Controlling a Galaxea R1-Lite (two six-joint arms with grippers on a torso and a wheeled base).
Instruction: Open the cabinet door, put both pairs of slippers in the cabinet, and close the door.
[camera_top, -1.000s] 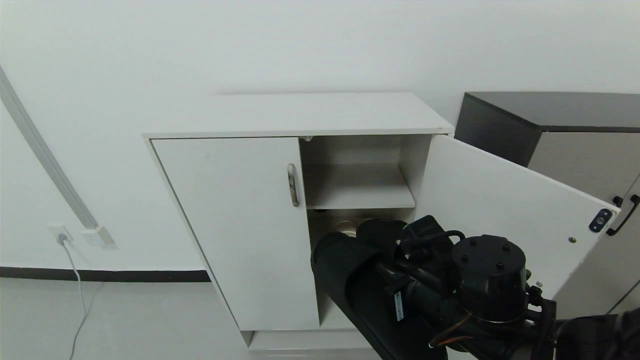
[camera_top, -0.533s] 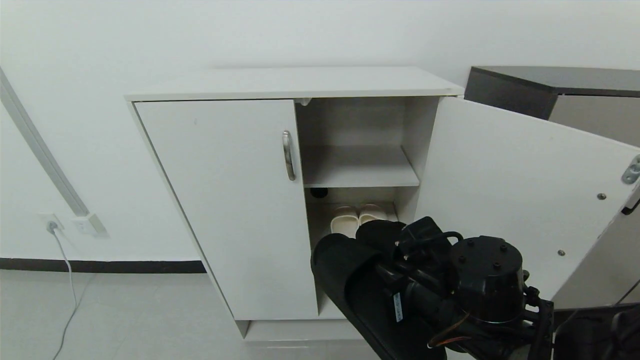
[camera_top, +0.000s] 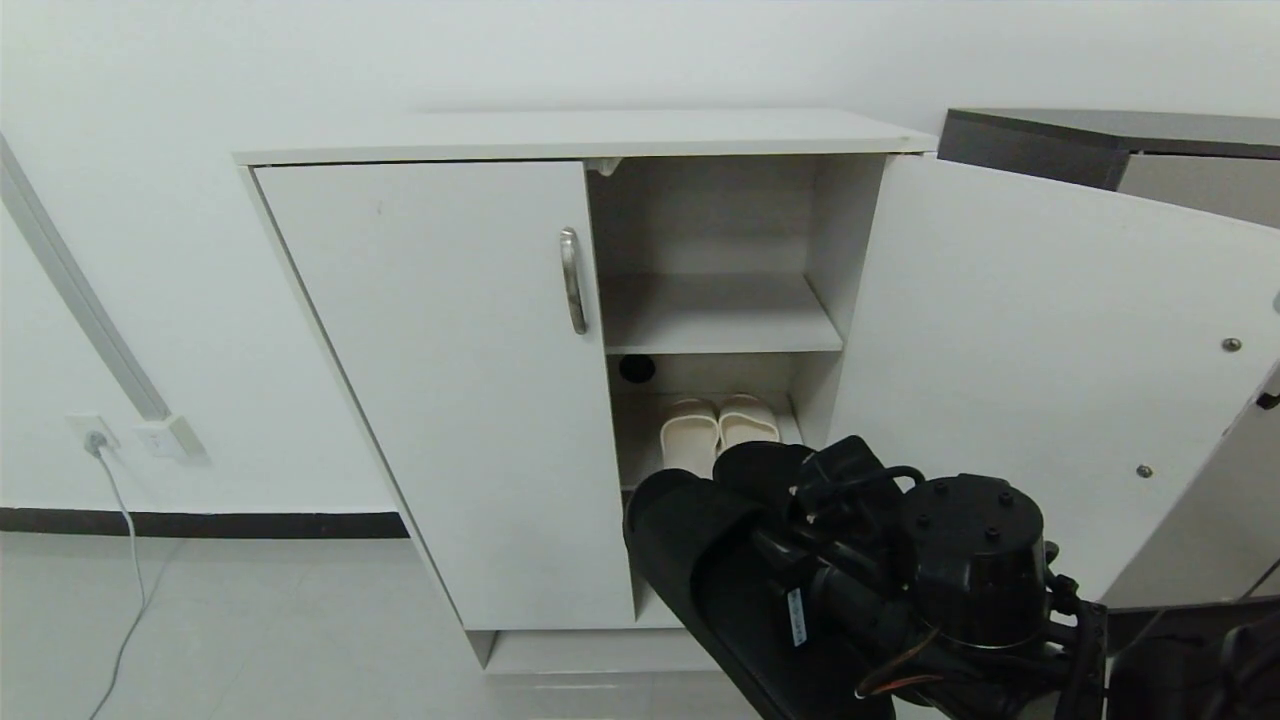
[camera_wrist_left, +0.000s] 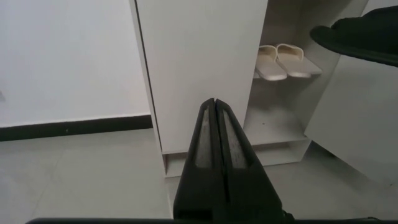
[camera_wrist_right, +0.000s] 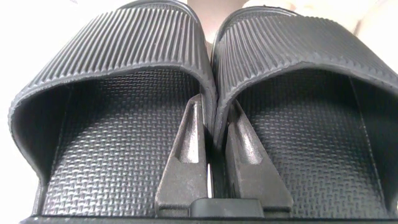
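Here, in the head view, the cabinet (camera_top: 560, 135) stands with its door (camera_top: 1040, 350) at 3 o'clock swung wide and the other door (camera_top: 430, 380) at 9 o'clock shut. The cream slippers (camera_top: 718, 432) already sit side by side on the lower shelf inside, toes inward, under a bare upper shelf (camera_top: 715, 315). The right arm (camera_top: 970, 570) carries the black slippers (camera_top: 690, 540) just in front of the opening. That pair's long axis runs from about 5 o'clock to 11 o'clock, toes leading, and the cream pair lies at 12 o'clock from those toes, near but apart. In the left wrist view, the left gripper (camera_wrist_left: 214, 109) is clenched on nothing, fingers pressed flat together, hanging above the floor well short of the cabinet, whose open half lies at about 1 o'clock from it. The cabinet floor (camera_wrist_left: 273, 127) below the cream pair looks free. In the right wrist view, the right gripper (camera_wrist_right: 212, 149) pinches the two touching inner walls of the black pair, so both slippers hang from one clamp with their straps facing away from the wrist. The right arm is plainly the nearer one. The coming move likely turns on steering the toes straight in at 12 o'clock onto a free level, clear of the cream pair.
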